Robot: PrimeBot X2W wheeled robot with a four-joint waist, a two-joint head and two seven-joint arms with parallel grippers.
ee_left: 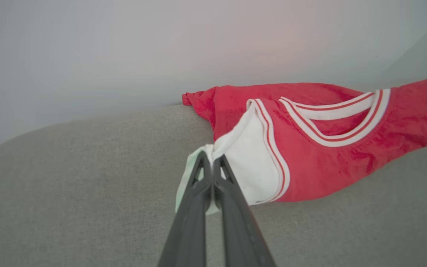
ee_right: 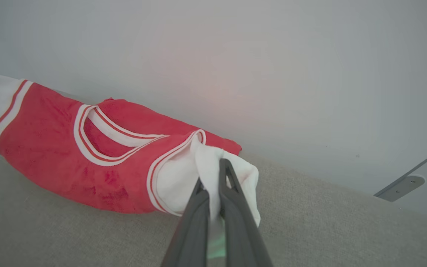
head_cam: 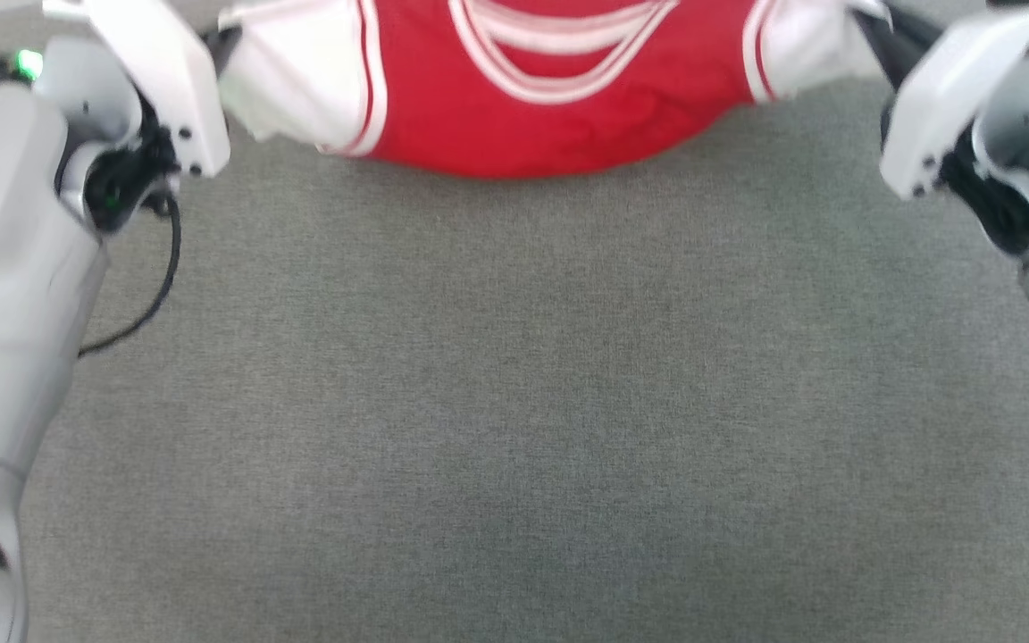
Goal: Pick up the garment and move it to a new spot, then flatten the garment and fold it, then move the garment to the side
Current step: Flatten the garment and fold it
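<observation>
At the far edge of the grey cloth-covered surface (head_cam: 514, 402), the garment (head_cam: 514, 107), a red jersey, hangs stretched between two grippers, neckline up, its red body sagging onto the surface. The left gripper (ee_left: 210, 157) is clamped tight on one white sleeve (ee_left: 247, 167); the right gripper (ee_right: 215, 178) is pinched on the other sleeve (ee_right: 176, 185). This looks like the moving or spreading step. Next, both arms would need to travel together under even tension, then lower the jersey flat.

The garment (head_cam: 514, 134) stretches between the left gripper (ee_left: 209, 160) and the right gripper (ee_right: 213, 173), sagging onto the surface's (head_cam: 514, 402) far end, with the wall (ee_left: 124, 44) behind.
</observation>
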